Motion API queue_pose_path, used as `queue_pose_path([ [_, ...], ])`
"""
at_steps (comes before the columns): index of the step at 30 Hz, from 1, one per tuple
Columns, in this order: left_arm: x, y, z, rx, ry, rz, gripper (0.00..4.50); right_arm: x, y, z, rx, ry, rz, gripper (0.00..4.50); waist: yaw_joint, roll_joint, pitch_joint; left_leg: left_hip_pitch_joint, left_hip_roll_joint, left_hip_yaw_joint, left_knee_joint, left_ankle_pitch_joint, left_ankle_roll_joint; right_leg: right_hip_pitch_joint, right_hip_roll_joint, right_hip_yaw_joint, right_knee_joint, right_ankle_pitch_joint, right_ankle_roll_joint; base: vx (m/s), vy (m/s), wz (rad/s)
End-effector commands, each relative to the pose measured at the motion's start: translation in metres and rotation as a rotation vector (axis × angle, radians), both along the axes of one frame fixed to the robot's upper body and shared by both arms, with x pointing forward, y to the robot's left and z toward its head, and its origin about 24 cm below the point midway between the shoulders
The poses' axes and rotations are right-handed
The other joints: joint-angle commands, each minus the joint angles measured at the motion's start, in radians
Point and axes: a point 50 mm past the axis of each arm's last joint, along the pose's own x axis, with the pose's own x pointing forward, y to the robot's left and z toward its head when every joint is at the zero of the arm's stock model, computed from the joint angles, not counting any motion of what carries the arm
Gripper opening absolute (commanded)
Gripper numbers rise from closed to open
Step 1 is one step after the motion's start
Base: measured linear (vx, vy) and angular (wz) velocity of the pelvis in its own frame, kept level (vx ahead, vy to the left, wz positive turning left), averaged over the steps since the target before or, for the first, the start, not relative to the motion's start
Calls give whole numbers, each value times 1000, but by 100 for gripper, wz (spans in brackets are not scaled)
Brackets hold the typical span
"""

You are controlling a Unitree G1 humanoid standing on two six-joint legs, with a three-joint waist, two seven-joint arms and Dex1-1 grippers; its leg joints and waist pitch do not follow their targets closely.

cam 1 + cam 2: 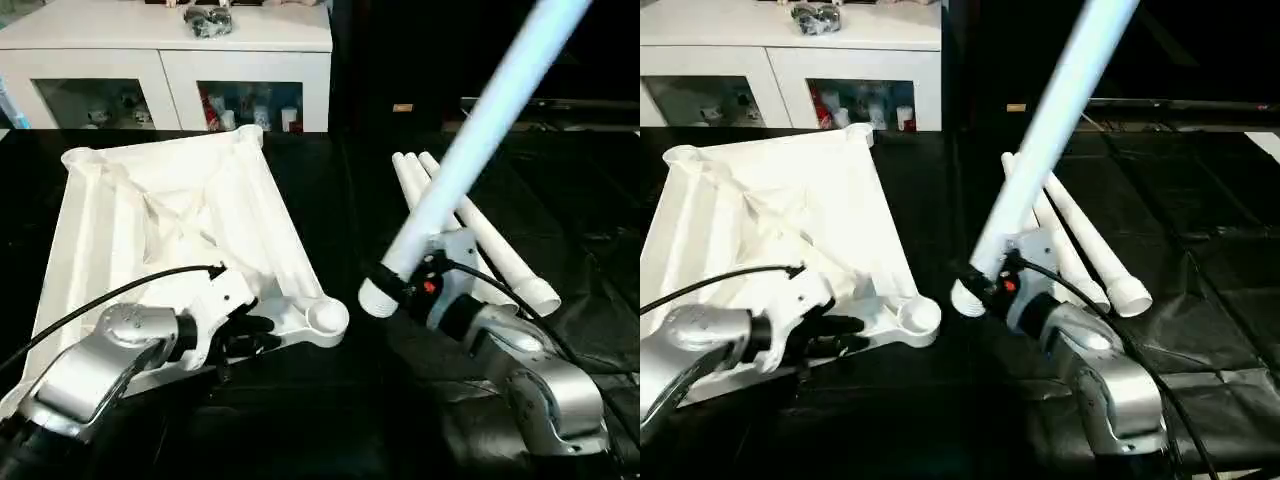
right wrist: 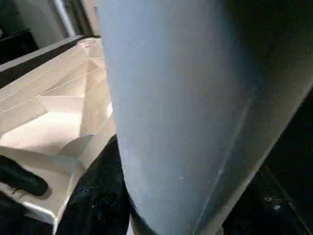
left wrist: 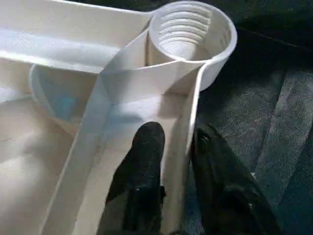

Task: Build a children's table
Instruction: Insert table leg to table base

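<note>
One leg (image 1: pixel 480 130) clamped in our right hand (image 1: pixel 405 285); left hand (image 3: pixel 178 161) straddled tabletop (image 1: pixel 170 220) wall w/ fingers not visibly tight. Best: steady top, align leg w/ corner socket (image 1: pixel 325 318).

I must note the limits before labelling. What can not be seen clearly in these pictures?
- Held leg: its far end is cut off by the top edge in both eye views.
- Tabletop: the near edge is hidden behind the left arm.
- Cabinet contents: too small to identify.
</note>
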Motion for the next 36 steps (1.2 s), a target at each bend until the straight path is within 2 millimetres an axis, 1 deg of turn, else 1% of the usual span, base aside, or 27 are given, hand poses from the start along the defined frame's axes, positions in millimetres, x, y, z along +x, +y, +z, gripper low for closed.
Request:
queue_pose_path([
  [1,4,1,-2,36,-4,-1,94,4,0,5,-4,-17,3,191,-1,26,-64,24,45,-26,-76,-257,-67,33,-73,48,-83,-107,-175,0,0,0],
  [2,4,0,-3,45,-3,-12,82,5,-2,6,1,-19,-1,191,-1,24,-64,25,45,-25,-75,-253,-64,33,-73,49,-84,-101,-176,0,0,0],
  [3,6,-3,-3,42,-5,-19,76,8,-4,7,-25,-41,-3,191,0,27,-65,22,45,-24,-73,-237,-57,35,-74,50,-84,-90,-180,0,0,0],
  [4,8,-4,-3,38,-9,-21,63,9,-5,8,-35,-61,-5,191,-1,24,-66,22,44,-23,-71,-233,-55,35,-74,49,-84,-92,-181,0,0,0],
  [7,14,-7,-2,38,-27,-26,36,14,-6,12,-43,-119,-10,191,3,20,-65,20,44,-20,-69,-220,-46,34,-78,51,-89,-139,-177,0,0,0],
  [8,14,-7,-2,38,-27,-26,29,14,-6,12,-43,-119,-10,191,3,22,-65,20,45,-21,-70,-219,-43,35,-78,50,-89,-152,-172,0,0,0],
  [9,18,-9,-1,46,-36,-34,18,14,-5,12,-43,-89,38,191,2,20,-65,18,46,-22,-71,-216,-43,36,-77,49,-88,-152,-171,0,0,0],
  [10,23,-11,1,47,-49,-39,18,16,-6,13,-28,-80,44,191,1,14,-66,18,45,-22,-70,-209,-33,38,-76,49,-88,-149,-169,0,0,0],
  [11,28,-12,3,40,-61,-42,7,18,-4,14,-11,-72,57,191,-1,19,-66,19,45,-22,-69,-203,-29,35,-76,49,-89,-149,-171,0,0,0],
  [12,31,-13,4,34,-70,-45,0,20,-3,15,-2,-68,62,191,-3,19,-68,17,44,-23,-69,-198,-30,37,-76,48,-86,-139,-174,0,0,0],
  [14,41,-17,8,23,-99,-61,0,25,0,17,4,-61,72,191,-8,13,-71,14,44,-21,-66,-166,-23,39,-76,47,-82,-79,-184,0,0,0],
  [16,46,-21,9,23,-125,-96,0,29,2,17,-8,-75,75,191,-5,11,-73,16,43,-19,-62,-154,-16,39,-78,48,-83,-72,-193,0,0,0],
  [17,47,-22,9,22,-129,-107,0,30,6,17,0,-81,90,191,-4,-1,-73,13,44,-17,-63,-140,-11,41,-79,48,-82,-60,-194,0,0,0],
  [19,48,-23,9,20,-128,-113,0,31,9,17,7,-86,101,191,2,4,-75,12,45,-18,-61,-117,-2,41,-82,47,-76,-44,-195,0,0,0],
  [20,47,-23,8,14,-122,-120,0,33,12,16,-1,-101,98,191,2,-8,-75,11,48,-16,-61,-106,5,40,-81,46,-75,-22,-199,0,0,0],
  [21,47,-23,8,14,-122,-120,0,33,12,16,-1,-101,98,191,4,-4,-76,10,47,-17,-60,-97,7,41,-83,46,-71,-13,-202,0,0,0],
  [22,47,-20,6,22,-126,-122,0,33,18,13,-2,-91,121,191,4,-25,-77,11,49,-14,-61,-83,18,42,-81,44,-71,7,-204,0,0,0],
  [23,45,-18,3,21,-126,-120,0,35,22,9,0,-67,128,191,9,-13,-77,11,47,-15,-60,-73,25,39,-84,43,-67,7,-210,0,0,0],
  [24,45,-18,3,21,-126,-120,0,35,22,9,0,-67,128,191,8,-8,-76,13,48,-14,-60,-81,24,34,-84,44,-69,-2,-212,0,0,0],
  [25,45,-16,2,18,-128,-118,0,35,25,7,-1,-54,148,191,7,-7,-72,14,51,-16,-64,-107,12,33,-83,43,-72,-21,-211,0,0,0],
  [27,42,-16,3,-21,-129,-104,0,36,28,4,5,-30,188,191,6,-12,-70,17,54,-17,-69,-147,-6,34,-83,43,-73,-42,-208,0,0,0],
  [28,41,-17,4,-32,-141,-105,0,36,29,4,9,-27,201,191,9,-26,-69,18,54,-16,-70,-153,-5,35,-85,44,-74,-49,-206,0,0,0],
  [29,41,-17,4,-38,-150,-107,0,37,30,4,12,-26,208,191,12,-19,-69,18,55,-16,-71,-158,-9,34,-88,45,-74,-63,-206,0,0,0],
  [30,40,-17,4,-42,-146,-110,0,38,30,4,12,-26,208,191,11,-19,-68,18,55,-17,-71,-162,-12,33,-89,45,-75,-69,-205,0,0,0],
  [31,37,-16,4,-57,-129,-113,27,41,33,4,11,-32,213,191,12,-25,-68,18,56,-17,-72,-161,-14,33,-89,45,-74,-74,-202,0,0,0],
  [32,36,-15,3,-59,-121,-110,44,42,34,4,9,-36,214,191,10,-27,-68,17,55,-16,-73,-161,-16,34,-90,45,-74,-76,-202,0,0,0],
  [36,36,-11,3,-58,-122,-81,78,43,37,5,3,-49,227,191,11,-27,-69,17,54,-15,-71,-138,-13,34,-87,45,-70,-38,-207,0,0,0],
])
